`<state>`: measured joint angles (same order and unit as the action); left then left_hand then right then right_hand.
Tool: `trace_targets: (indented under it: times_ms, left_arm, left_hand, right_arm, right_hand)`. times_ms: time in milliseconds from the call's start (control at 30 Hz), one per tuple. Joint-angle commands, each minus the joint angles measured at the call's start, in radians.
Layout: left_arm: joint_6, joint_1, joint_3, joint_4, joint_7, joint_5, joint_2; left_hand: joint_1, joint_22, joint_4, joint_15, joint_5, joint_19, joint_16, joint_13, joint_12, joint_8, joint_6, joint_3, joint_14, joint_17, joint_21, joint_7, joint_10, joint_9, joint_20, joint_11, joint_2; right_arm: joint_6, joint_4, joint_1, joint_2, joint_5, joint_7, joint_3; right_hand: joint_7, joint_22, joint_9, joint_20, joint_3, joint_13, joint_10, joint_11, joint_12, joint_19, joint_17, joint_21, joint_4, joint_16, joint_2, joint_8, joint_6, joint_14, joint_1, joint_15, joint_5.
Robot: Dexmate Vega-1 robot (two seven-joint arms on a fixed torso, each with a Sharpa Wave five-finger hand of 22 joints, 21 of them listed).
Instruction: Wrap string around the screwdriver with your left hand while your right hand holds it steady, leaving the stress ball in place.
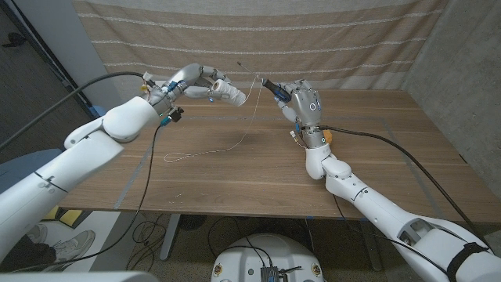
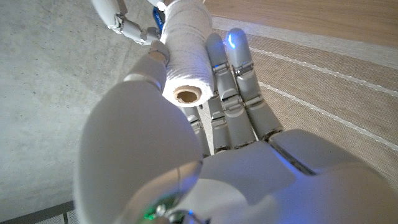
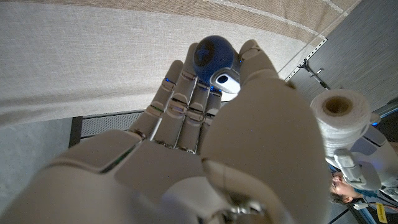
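Note:
My right hand (image 1: 303, 102) is raised over the table's far middle and grips the screwdriver (image 1: 273, 88), whose shaft points up and toward the left hand. The handle's blue butt (image 3: 212, 55) shows between the fingers in the right wrist view. My left hand (image 1: 205, 84) holds a white spool of string (image 1: 231, 93) close to the screwdriver's tip; the spool's open core (image 2: 185, 95) faces the left wrist camera. Thin string (image 1: 252, 117) hangs from the screwdriver to a loose loop (image 1: 180, 157) on the table. A small orange stress ball (image 1: 329, 135) sits partly hidden beside my right forearm.
The wooden table (image 1: 376, 172) has bare room on its right half and near edge. A beige striped curtain (image 1: 313, 39) hangs behind the table. Black cables (image 1: 149, 168) trail from the left arm across the table's left side.

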<state>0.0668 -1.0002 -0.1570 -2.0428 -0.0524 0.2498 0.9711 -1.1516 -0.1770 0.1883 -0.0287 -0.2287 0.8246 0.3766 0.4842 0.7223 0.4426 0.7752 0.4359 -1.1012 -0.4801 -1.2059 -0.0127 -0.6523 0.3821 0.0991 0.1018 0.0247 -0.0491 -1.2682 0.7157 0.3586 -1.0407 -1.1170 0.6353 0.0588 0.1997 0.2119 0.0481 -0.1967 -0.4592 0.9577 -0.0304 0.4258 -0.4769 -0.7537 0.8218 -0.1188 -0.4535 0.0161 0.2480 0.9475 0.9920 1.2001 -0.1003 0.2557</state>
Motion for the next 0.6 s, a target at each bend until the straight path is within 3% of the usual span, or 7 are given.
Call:
trace_targets:
  times_ms: [33, 300, 600]
  left_arm:
    - [0.114, 0.083, -0.059, 0.051, -0.116, 0.123, -0.041]
    - [0.169, 0.059, -0.04, 0.043, 0.001, 0.071, -0.093]
    - [0.192, 0.024, -0.001, 0.033, 0.16, -0.004, -0.168]
  left_hand:
    - [-0.112, -0.003, -0.044, -0.194, -0.002, -0.007, -0.008, 0.204, 0.005, -0.002, 0.097, 0.076, -0.172, -0.004, -0.007, -0.086, -0.15, 0.135, 0.102, -0.144, -0.12]
    - [-0.11, -0.003, -0.045, -0.194, -0.001, -0.008, -0.011, 0.2, 0.002, -0.005, 0.099, 0.076, -0.172, -0.006, -0.009, -0.085, -0.154, 0.136, 0.101, -0.142, -0.12]
    - [-0.11, -0.002, -0.044, -0.194, -0.001, -0.01, -0.014, 0.202, 0.0, -0.008, 0.103, 0.077, -0.173, -0.008, -0.01, -0.084, -0.154, 0.137, 0.101, -0.143, -0.118]
  right_arm:
    - [0.056, 0.024, -0.033, 0.038, 0.002, 0.0, 0.066]
    - [0.03, 0.029, -0.018, 0.035, -0.058, 0.0, 0.047]
    - [-0.057, -0.002, 0.024, 0.012, -0.158, 0.0, -0.02]
  right_hand:
    - [-0.188, 0.003, 0.002, 0.158, 0.002, -0.006, 0.089, -0.079, -0.002, 0.007, -0.002, 0.009, 0.001, 0.006, 0.121, 0.001, 0.198, 0.061, 0.119, -0.129, 0.005]
    - [-0.191, 0.002, 0.002, 0.158, 0.006, -0.008, 0.089, -0.083, -0.006, 0.012, -0.003, 0.013, 0.002, 0.011, 0.121, -0.001, 0.199, 0.06, 0.12, -0.128, 0.006]
    - [-0.193, 0.001, 0.002, 0.158, 0.01, -0.009, 0.09, -0.087, -0.011, 0.016, -0.004, 0.019, 0.001, 0.016, 0.121, -0.002, 0.202, 0.06, 0.125, -0.13, 0.007]
